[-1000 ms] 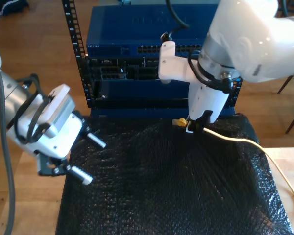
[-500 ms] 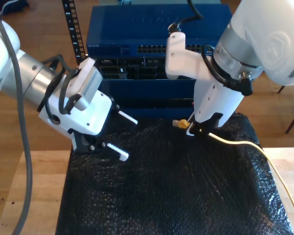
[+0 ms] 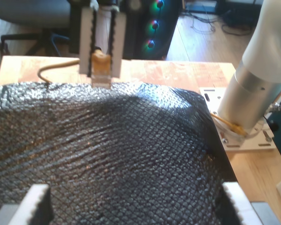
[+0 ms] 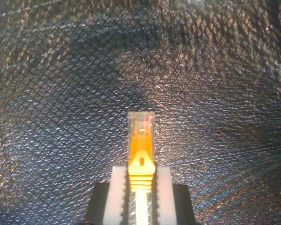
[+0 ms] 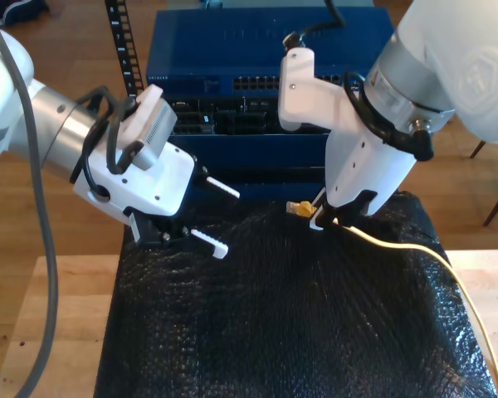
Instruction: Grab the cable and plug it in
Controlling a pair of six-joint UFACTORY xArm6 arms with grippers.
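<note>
The cable [image 5: 415,249] is pale yellow and runs from the exterior view's right edge across the black mat [image 5: 274,332]. My second gripper [image 5: 324,217] is shut on the cable just behind its clear-tipped plug [image 5: 300,208], which it holds a little above the mat in front of the blue rack. In the second wrist view the plug [image 4: 141,136] sticks out past the shut gripper [image 4: 141,171]. My first gripper [image 5: 216,215] hangs open over the mat's edge at the exterior view's left. Its white fingers [image 3: 35,204] stand wide apart, facing the second gripper [image 3: 101,75] and the plug [image 3: 101,65].
A blue network switch [image 5: 232,50] with a row of ports [image 5: 257,83] sits in a black rack behind the mat. The mat lies on a wooden table [image 5: 58,332]. The first wrist view shows a white arm base [image 3: 257,93], an office chair [image 3: 37,28] and a lit computer case [image 3: 154,23].
My first gripper has swung up and in from the exterior view's left, toward the rack and over the mat's edge. My second gripper still holds the plug and has barely shifted.
</note>
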